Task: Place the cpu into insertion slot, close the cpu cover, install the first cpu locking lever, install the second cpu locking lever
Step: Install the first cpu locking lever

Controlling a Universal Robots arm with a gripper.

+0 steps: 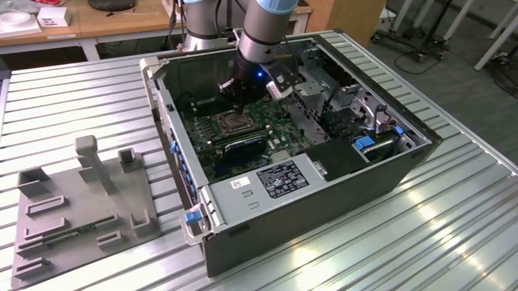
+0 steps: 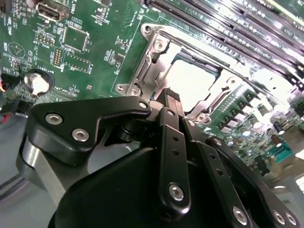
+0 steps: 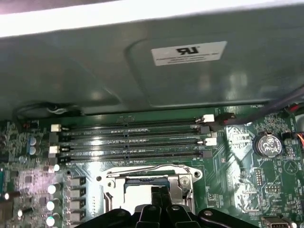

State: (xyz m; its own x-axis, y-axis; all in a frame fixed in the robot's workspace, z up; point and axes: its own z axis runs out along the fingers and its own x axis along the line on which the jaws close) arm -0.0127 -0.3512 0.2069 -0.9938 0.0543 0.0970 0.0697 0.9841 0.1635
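Observation:
My gripper (image 1: pixel 232 102) reaches down inside the open computer case, just above the insertion slot (image 1: pixel 233 123) on the green board. In both wrist views the black fingers (image 2: pixel 172 123) are pressed together with nothing between them, and the gripper (image 2: pixel 173 96) (image 3: pixel 160 191) points at the socket's near edge. The pale cpu (image 2: pixel 192 80) lies in the socket and glares bright. The silvery cpu cover (image 2: pixel 154 45) (image 3: pixel 183 183) lies down around it, with the chip showing through its window. A thin wire lever (image 3: pixel 142 170) runs along the socket's side by the memory slots.
Long black memory slots (image 3: pixel 128 140) lie just beyond the socket, and a coin battery (image 3: pixel 267 145) sits on the board. The case walls (image 1: pixel 166 97) and drive cages (image 1: pixel 356 103) hem in the arm. A grey fixture plate (image 1: pixel 81 200) lies on the ribbed table at the exterior view's left.

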